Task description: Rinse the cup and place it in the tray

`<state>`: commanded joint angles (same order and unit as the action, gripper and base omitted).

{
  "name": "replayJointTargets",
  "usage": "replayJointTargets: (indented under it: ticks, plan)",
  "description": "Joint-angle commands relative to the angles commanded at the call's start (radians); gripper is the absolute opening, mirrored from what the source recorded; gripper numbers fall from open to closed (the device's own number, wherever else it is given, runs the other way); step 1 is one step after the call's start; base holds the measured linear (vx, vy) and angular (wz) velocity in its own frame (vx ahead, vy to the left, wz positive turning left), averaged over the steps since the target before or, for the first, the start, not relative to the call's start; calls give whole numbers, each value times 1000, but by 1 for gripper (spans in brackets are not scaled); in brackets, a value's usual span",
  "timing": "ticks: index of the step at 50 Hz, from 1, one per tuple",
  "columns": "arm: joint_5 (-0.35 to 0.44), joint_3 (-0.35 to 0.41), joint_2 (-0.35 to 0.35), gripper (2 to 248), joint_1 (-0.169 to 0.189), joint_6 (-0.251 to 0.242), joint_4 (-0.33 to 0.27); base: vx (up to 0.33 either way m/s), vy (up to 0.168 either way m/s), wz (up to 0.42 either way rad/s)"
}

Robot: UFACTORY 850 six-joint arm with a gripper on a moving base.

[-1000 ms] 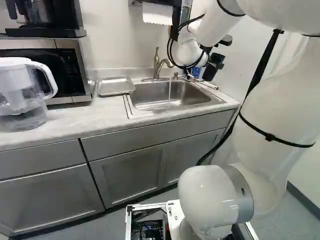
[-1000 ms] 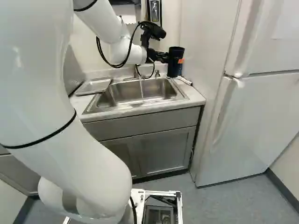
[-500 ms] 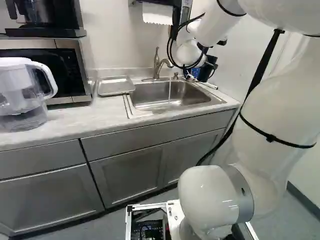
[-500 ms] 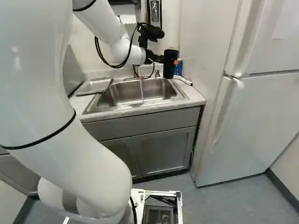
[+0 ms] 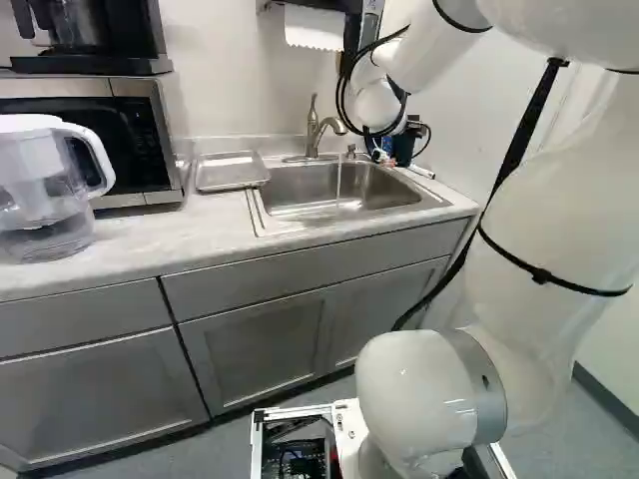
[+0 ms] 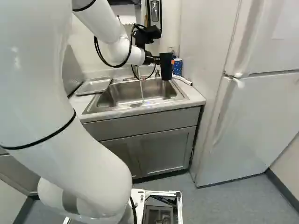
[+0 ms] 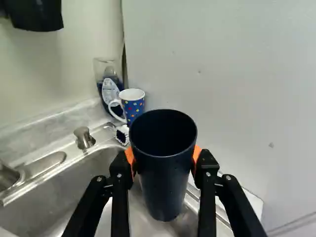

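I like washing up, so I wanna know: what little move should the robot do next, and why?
Probably slide the cup sideways, toward the water. The hand grips the cup, open end up, over the sink, but the water falls from the faucet to the left of the cup in both base views.

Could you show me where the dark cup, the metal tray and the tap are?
Dark cup (image 7: 165,182): wrist view, on the outside of its wall.
Metal tray (image 5: 232,173): left base view, on its flat inside.
Tap (image 5: 313,128): left base view, on its upright body.
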<state>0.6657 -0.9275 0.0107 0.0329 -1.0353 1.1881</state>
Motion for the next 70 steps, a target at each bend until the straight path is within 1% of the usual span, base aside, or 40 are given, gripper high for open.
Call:
replayJointTargets:
  ticks: [11, 33, 51, 70]
  plan:
    - [-52, 0, 0, 125, 0, -116, -7, 0, 0, 0]
    - [-146, 0, 0, 125, 0, -116, -7, 0, 0, 0]
    - [-146, -1, -1, 125, 1, -116, -7, 0, 0, 0]
    - [-160, -15, -24, 125, -1, -116, -7, 0, 0, 0]
